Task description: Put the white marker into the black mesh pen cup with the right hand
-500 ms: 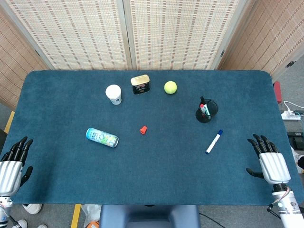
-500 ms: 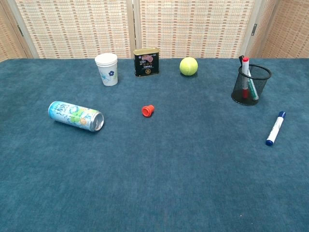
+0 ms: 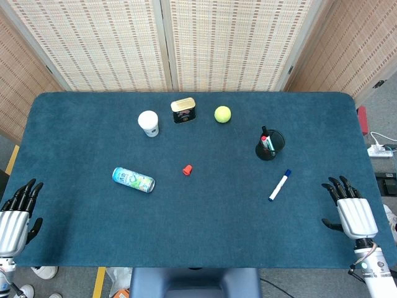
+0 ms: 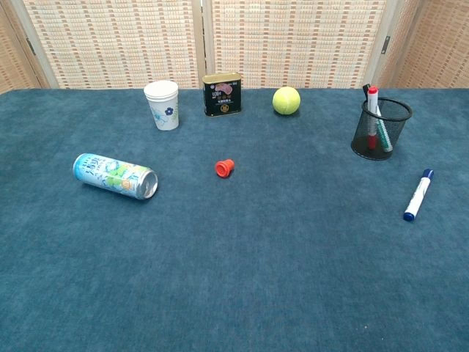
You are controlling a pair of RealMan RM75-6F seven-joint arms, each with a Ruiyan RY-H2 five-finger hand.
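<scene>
The white marker (image 3: 279,185), with a blue cap at each end, lies flat on the table (image 3: 205,236), well to the left of the right hand's fingers (image 3: 338,186) and slightly ahead of them; nothing touches it. Its far end points to the right of the black mesh pen cup (image 3: 270,144), which stands upright farther from the fingers, near the marker but apart from it, and already contains a red-capped pen and other pens. The right hand (image 3: 352,213) hovers over the table's near right edge, palm down, its fingers spread and holding nothing. The left hand (image 3: 15,214) hovers over the near left edge in the same manner, fingers apart and empty; neither hand appears in the chest view. Across the middle of the table from the right fingers sits a small red cap (image 3: 187,169), and beyond it, toward the left fingers, a drink can (image 3: 133,179) lies on its side. Along the far part of the table stand a white paper cup (image 3: 148,123), a dark tin (image 3: 183,110) with a gold lid, and a yellow-green tennis ball (image 3: 223,114), set in a row, each apart from the next. Woven screens (image 3: 167,43) stand behind the table.
</scene>
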